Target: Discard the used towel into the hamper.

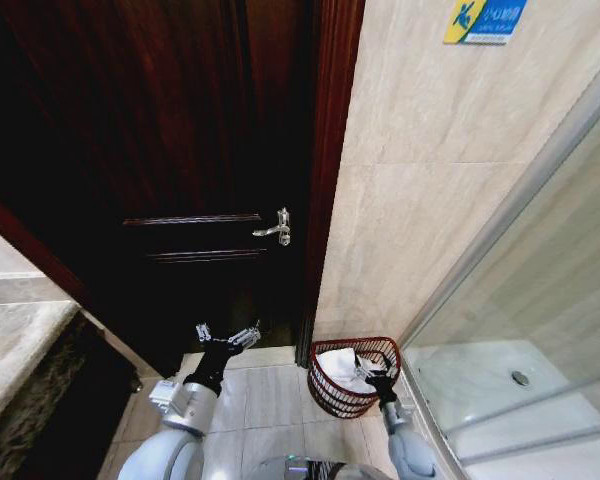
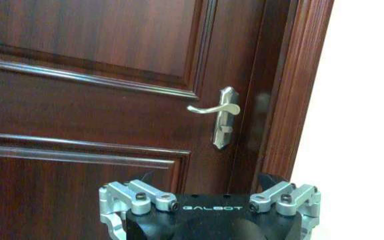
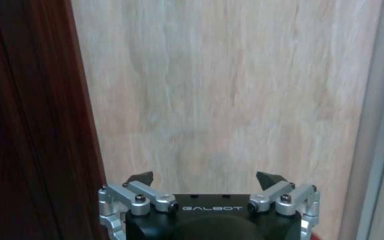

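The hamper (image 1: 330,396), a round dark red wire basket, stands on the floor tiles in the corner between the door frame and the shower glass. A white towel (image 1: 342,371) lies crumpled inside it. My right gripper (image 1: 381,380) hovers over the hamper's near right rim, open and holding nothing; in the right wrist view the right gripper (image 3: 205,178) faces the beige wall with its fingertips wide apart. My left gripper (image 1: 227,336) is raised in front of the door, open and holding nothing; the left gripper (image 2: 209,179) points at the door panel.
A dark wooden door (image 1: 180,150) with a silver lever handle (image 1: 278,229) fills the left. Beige tiled wall (image 1: 430,200) rises behind the hamper. The glass shower screen (image 1: 540,300) closes off the right. A stone counter edge (image 1: 20,350) is at the far left.
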